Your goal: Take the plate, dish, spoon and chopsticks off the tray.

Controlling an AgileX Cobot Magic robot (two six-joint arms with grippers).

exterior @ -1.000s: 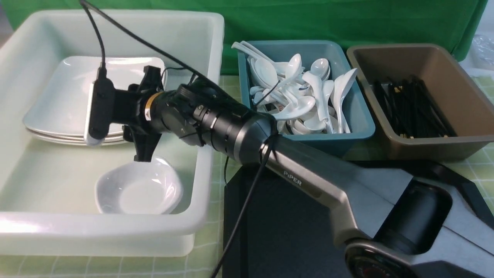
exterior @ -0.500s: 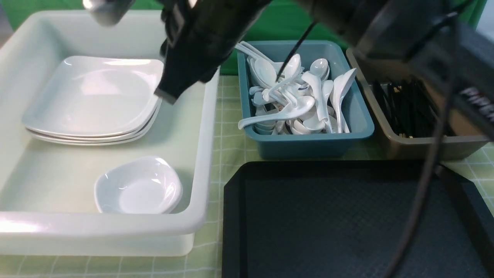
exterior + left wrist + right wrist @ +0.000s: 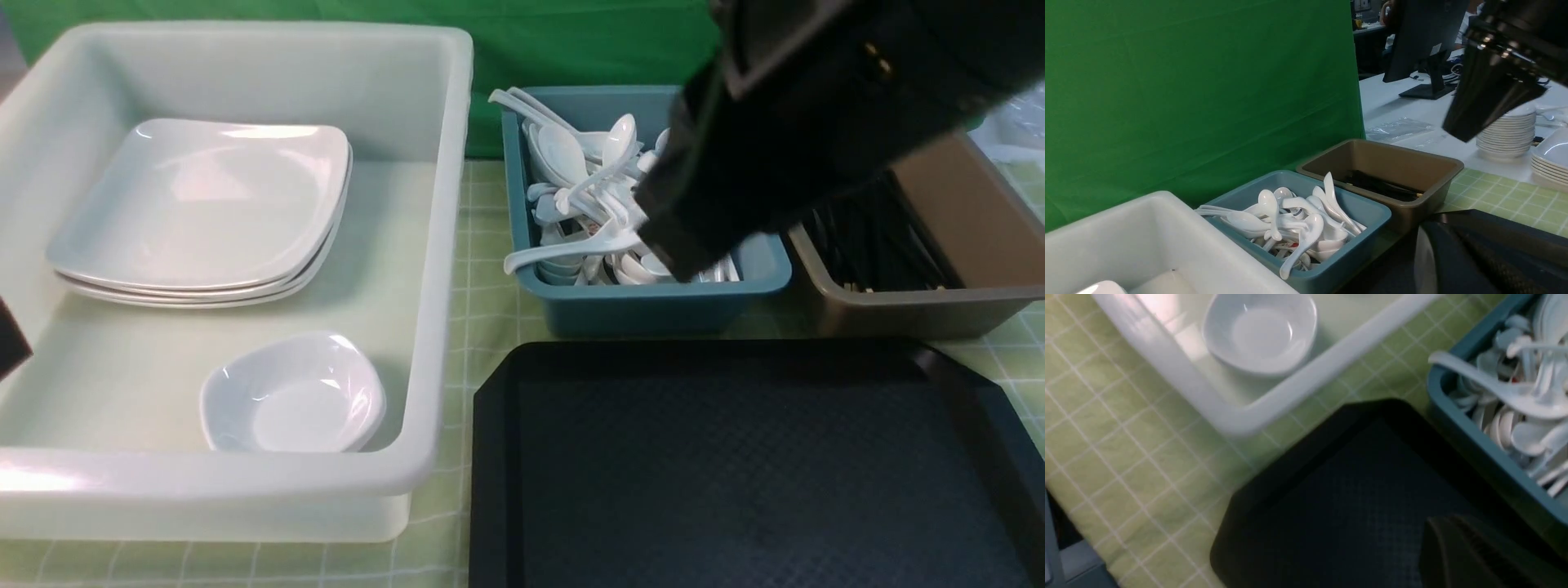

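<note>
**The black tray sits bare in front of the tubs**

The big black tray (image 3: 735,474) lies on the green checked cloth (image 3: 482,269), close to the robot. Nothing rests on its bumpy top.

To its left is a big white tub (image 3: 433,245). Inside it is a stack of white plates; the top plate (image 3: 204,200) is at the far end. A small white dish (image 3: 294,396) sits in the near corner of the same tub, apart from the plates.

Behind the tray is a teal tub (image 3: 645,306) full of white spoons (image 3: 571,163). One spoon (image 3: 563,249) pokes out over the tub's left rim. Next to it on the right is a brown tub (image 3: 922,314) with black chopsticks (image 3: 882,245) lying inside.

The right gripper (image 3: 694,229) is a dark blur up in the air, over the teal tub. It is closed and holds nothing.

The left gripper (image 3: 1470,261) is closed too. It shows only as a dark shape at the edge of the left wrist view.
</note>
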